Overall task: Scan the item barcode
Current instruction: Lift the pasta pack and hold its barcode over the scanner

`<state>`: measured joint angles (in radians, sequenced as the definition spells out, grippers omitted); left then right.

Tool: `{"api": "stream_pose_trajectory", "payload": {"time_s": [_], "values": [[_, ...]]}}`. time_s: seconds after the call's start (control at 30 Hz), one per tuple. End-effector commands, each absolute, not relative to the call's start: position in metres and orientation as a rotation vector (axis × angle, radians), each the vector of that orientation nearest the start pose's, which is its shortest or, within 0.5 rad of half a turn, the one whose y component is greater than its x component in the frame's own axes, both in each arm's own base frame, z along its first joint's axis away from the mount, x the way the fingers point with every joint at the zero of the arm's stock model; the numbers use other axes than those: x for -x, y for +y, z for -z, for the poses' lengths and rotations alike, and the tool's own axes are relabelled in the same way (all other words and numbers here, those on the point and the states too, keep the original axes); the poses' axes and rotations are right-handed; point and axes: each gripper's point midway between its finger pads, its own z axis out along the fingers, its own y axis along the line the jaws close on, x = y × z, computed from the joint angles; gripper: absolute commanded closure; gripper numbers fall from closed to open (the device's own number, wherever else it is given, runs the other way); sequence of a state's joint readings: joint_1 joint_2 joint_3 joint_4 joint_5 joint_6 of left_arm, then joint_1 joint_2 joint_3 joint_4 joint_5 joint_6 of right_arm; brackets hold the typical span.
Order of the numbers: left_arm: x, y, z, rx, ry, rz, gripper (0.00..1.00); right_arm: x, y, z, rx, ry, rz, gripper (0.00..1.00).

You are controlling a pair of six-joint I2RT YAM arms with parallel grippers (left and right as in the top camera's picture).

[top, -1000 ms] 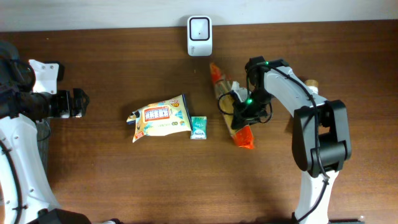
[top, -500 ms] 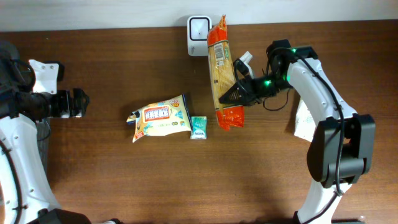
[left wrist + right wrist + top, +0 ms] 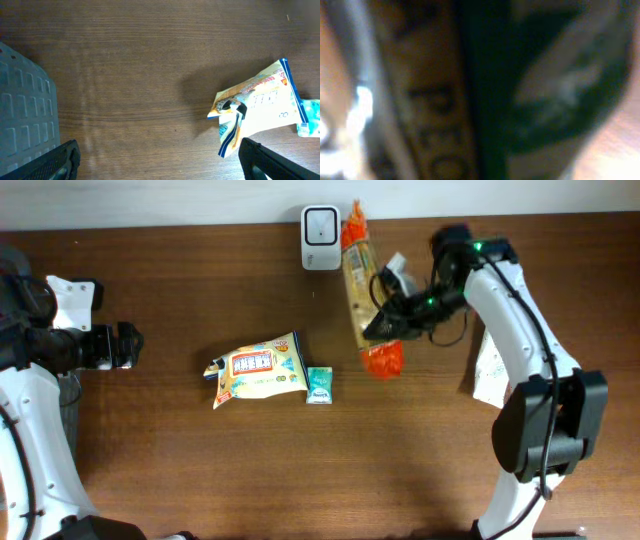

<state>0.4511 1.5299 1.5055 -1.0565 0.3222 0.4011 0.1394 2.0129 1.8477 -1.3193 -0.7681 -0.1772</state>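
R gripper (image 3: 380, 327) is nearly closed, pinching the long narrow packet (image 3: 357, 275) near its lower end. The packet is crinkly plastic film with orange ends and a yellowish mid section, and it looks glossy. It runs roughly top to bottom in the overhead view. Its upper orange tip sits just right of the scanner (image 3: 321, 224); can't tell if they touch. The scanner is a small white box w/ rounded corners and a dark square window, at the far table edge.

R wrist view is blurred, but shows green and tan packaging w/ some readable printed letters.

L gripper (image 3: 126, 345) is at the far left, jaws fully apart w/ nothing between them. In the L wrist view its black fingers (image 3: 55, 162) sit at the bottom corners, w/ bare wood between.

The snack bag (image 3: 255, 368) lies flat mid-table. It is puffy, wrinkled foil-type, yellow/white w/ blue edging. A small teal sachet (image 3: 319, 384), flat and rectangular, is just beside its right edge.

The table (image 3: 200, 470) is dark brown w/ visible wood grain and a matte finish. A grey plastic panel (image 3: 20, 125) w/ embossed rectangles is at the left of the L wrist view. A white bottle (image 3: 490, 370) lies on the right side, partly under the R arm.
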Motion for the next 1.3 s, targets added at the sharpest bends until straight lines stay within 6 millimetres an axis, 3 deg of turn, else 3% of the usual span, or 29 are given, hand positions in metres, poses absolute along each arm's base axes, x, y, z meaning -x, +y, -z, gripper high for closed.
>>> {"api": "stream_pose_trajectory", "payload": {"time_s": [0.0, 0.1, 0.2, 0.4, 0.47, 0.63, 1.27], "values": [[-0.354, 0.112, -0.221, -0.052, 2.566, 0.113, 0.01, -0.432, 0.140, -0.207, 0.486, 2.711, -0.301, 0.96], [-0.354, 0.112, -0.221, -0.052, 2.566, 0.114, 0.01, -0.488, 0.135, -0.218, 0.440, 2.474, 0.303, 0.96], [-0.354, 0.112, -0.221, -0.052, 2.566, 0.113, 0.01, -0.529, 0.132, -0.229, 0.355, 2.243, 0.699, 0.96], [-0.354, 0.112, -0.221, -0.052, 2.566, 0.113, 0.01, -0.591, 0.127, -0.198, 0.318, 1.980, 1.134, 0.96], [-0.354, 0.112, -0.221, -0.052, 2.566, 0.113, 0.01, -0.606, 0.131, -0.176, 0.365, 1.933, 1.219, 0.96], [-0.354, 0.112, -0.221, -0.052, 2.566, 0.114, 0.01, -0.613, 0.130, -0.142, 0.374, 1.912, 1.305, 0.96], [-0.354, 0.112, -0.221, -0.052, 2.566, 0.113, 0.01, -0.612, 0.130, -0.146, 0.410, 1.910, 1.341, 0.96]]}}
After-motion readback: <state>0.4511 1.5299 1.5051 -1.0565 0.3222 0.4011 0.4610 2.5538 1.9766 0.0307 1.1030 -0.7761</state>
